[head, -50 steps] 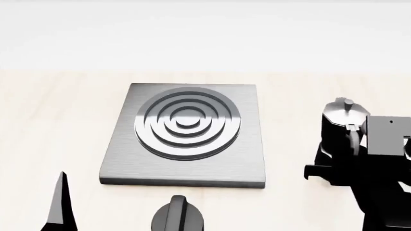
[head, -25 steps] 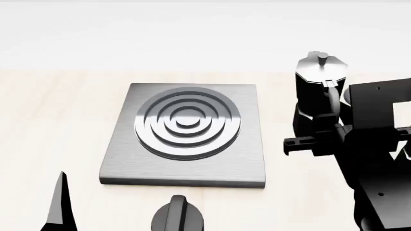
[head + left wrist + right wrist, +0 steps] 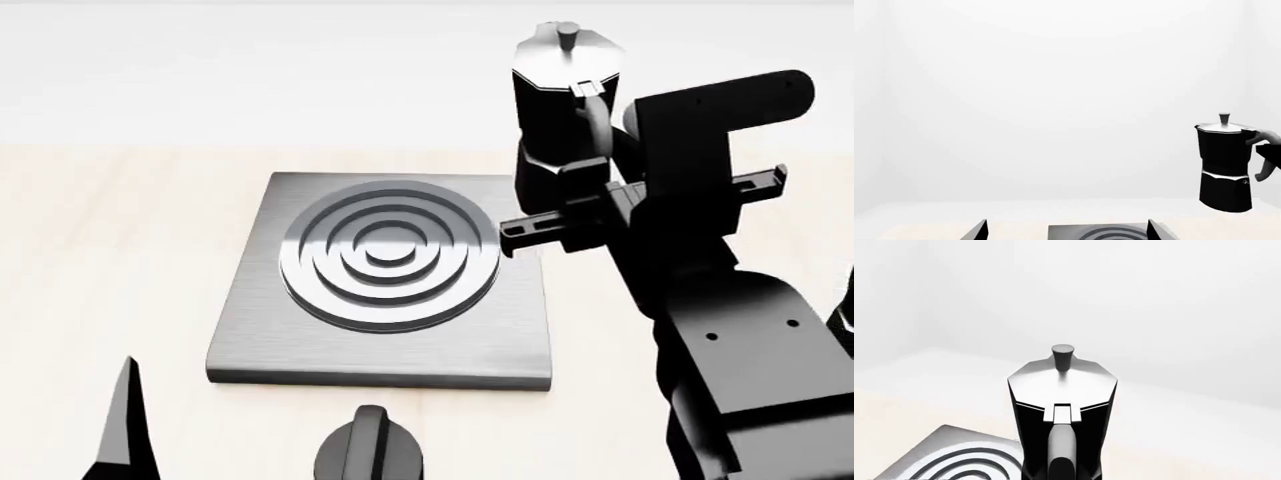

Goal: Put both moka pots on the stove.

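Note:
One moka pot (image 3: 566, 95), black and faceted with a silver lid and knob, hangs in the air over the far right corner of the stove (image 3: 387, 270). My right gripper (image 3: 583, 190) is shut on it, its fingers around the pot's handle. In the right wrist view the moka pot (image 3: 1062, 405) fills the middle, with the stove (image 3: 954, 462) below and beside it. My left gripper (image 3: 1067, 236) is open and empty near the table's front left. From there the moka pot (image 3: 1224, 167) floats well above the stove (image 3: 1101, 232).
A squat black round knob (image 3: 371, 450) sits just in front of the stove's near edge. One left finger (image 3: 127, 420) rises at the front left. The pale wooden table (image 3: 120, 260) extends around the stove.
My right arm has lifted the moka pot off the table at the right and carried it up, leftward and away, to above the stove's far right corner. The left gripper has stayed still.

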Motion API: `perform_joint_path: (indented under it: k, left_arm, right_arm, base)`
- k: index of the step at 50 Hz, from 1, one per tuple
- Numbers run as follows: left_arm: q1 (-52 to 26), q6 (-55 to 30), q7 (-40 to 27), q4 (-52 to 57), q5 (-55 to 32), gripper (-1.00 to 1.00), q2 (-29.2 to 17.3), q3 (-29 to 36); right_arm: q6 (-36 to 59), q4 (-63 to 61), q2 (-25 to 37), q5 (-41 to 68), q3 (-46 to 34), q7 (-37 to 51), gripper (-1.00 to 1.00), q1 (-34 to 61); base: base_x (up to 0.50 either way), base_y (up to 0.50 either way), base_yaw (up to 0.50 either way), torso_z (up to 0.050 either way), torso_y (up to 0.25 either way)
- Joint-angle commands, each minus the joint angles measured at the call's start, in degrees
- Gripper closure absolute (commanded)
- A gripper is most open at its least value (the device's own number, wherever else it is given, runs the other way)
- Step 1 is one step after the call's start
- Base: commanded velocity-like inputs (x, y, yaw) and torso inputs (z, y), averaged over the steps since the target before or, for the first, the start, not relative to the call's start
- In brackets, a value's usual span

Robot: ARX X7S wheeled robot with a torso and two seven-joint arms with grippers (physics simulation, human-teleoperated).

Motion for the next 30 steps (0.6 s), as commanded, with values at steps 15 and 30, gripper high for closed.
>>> perform_joint_path:
  k: [15,30]
  left_arm:
    - [-0.33,-0.99,-0.42,0.21,-0.23,-1.00,-0.78,0.27]
    - [-0.51,-1.39,-0.56,0.35,-0.37,-1.00,-1.26,0.42]
  right_arm:
    - [-11.43,11.24,-9.61,-3.10,-3.30,-1.08,1.00,5.11]
    - [-23.81,22.07,-15.23,-4.66,-5.22,-3.12,1.00,5.46]
  base:
    - [0.00,0.00,0.00,0.000,0.001]
    - [0.00,0.00,0.00,0.000,0.001]
